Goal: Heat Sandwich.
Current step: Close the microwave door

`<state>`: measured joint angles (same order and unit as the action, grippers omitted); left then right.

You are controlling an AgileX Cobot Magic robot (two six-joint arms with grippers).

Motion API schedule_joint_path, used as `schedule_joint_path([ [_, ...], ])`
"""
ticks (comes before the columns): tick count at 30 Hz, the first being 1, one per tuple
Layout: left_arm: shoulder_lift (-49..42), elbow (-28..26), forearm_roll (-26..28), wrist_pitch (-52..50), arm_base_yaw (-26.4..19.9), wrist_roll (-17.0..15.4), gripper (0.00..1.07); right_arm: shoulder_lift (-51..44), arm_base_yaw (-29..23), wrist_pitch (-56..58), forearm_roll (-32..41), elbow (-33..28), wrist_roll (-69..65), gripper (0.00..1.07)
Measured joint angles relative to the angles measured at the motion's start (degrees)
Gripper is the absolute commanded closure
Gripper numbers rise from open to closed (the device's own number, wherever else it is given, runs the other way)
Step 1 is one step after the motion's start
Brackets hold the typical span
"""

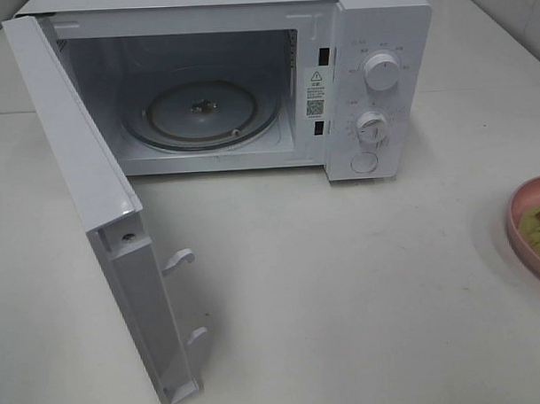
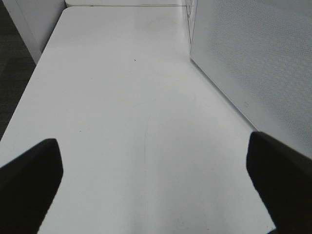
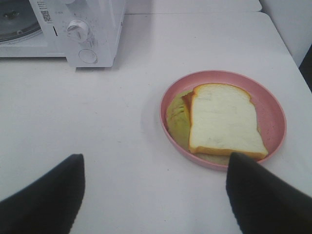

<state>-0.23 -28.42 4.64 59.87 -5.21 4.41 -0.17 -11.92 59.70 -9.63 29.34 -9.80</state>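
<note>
Exterior high view: we see the microwave (image 1: 248, 87) open near the bench's (image 1: 344, 279) far edge; its labels are unreadable. The sandwich (image 3: 222, 122) lies on the pink plate (image 3: 273, 105) at the bench's right edge. Both our left gripper (image 2: 153, 190) and right gripper (image 3: 153, 195) gape wide, holding nothing.

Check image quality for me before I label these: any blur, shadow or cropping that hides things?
Exterior high: sharp, even light; the plate is cropped by the frame's edge. Left wrist: the left gripper fingertips are dark blurs. Right wrist: the sandwich is clear, the right gripper fingertips soft and dark.
</note>
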Motion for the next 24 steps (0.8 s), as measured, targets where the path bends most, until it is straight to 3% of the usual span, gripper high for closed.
schedule_joint_path([
  [24,0.0,0.0,0.0,0.0,0.0,0.0,0.09,0.0,0.0,0.0,0.0,0.0,0.3,0.31],
])
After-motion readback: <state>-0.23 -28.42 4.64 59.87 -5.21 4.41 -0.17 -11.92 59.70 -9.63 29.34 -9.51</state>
